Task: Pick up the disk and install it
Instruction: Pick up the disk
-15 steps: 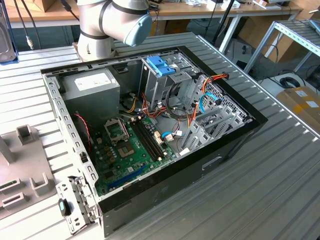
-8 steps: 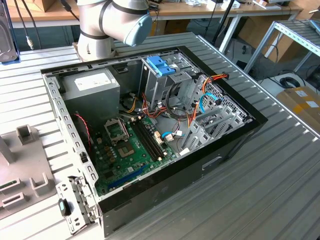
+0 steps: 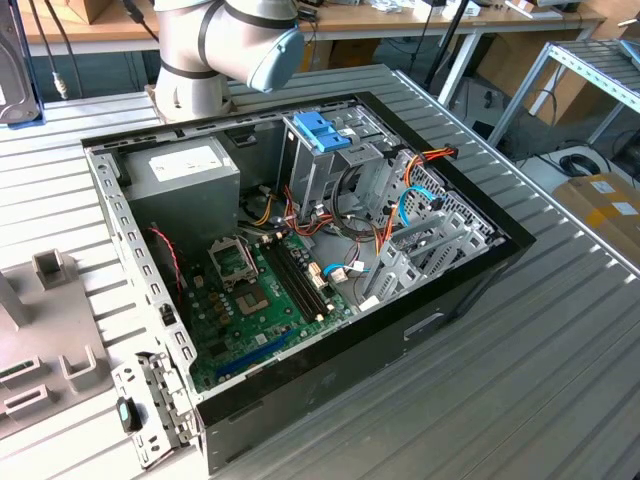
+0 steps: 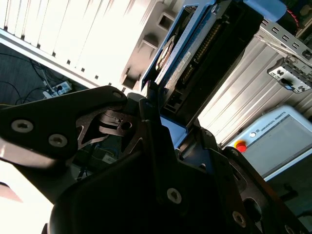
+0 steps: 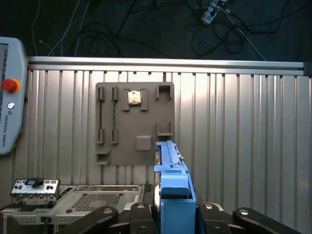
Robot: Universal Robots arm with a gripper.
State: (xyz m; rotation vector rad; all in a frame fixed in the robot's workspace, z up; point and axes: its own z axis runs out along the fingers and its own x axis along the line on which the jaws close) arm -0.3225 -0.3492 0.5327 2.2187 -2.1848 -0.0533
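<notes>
The disk (image 5: 173, 187) is standing on edge between the black fingers (image 5: 140, 210) of the gripper (image 5: 173, 213). The fingers are pressing together on its bright blue rail, one on each side. It is hanging in the air above the ribbed metal table (image 5: 243, 146), clear of the computer case (image 5: 83, 201).

In the second wrist view the disk (image 4: 187, 53) is showing its grey metal face and a row of connector pins. It also has a small round sticker whose print is too small to make out.

Going from left to right in the first wrist view:
- A grey control pendant (image 5: 9, 97) is lying on the table. It has a red button (image 5: 9, 85) and a line of dark lettering along its edge.
- A corner of the computer case is lying beside it.
- A flat grey tray (image 5: 134, 122) with slots and pockets is resting on the table, with a square chip (image 5: 135, 97) sitting in one pocket.
- The disk is rising in front of the tray.

In the exterior view the tray (image 3: 50, 340) is lying at the exterior view's left. The open case (image 3: 300, 260) is sitting in the middle. Inside it:
- A grey power box (image 3: 185, 175) is carrying a white label (image 3: 185, 160), its writing not legible.
- A green board (image 3: 260, 300) is lying on the case floor.
- A blue handle (image 3: 325, 130) is topping a tall metal cage (image 3: 340, 175).

The arm (image 3: 225, 50) is standing behind the case.
</notes>
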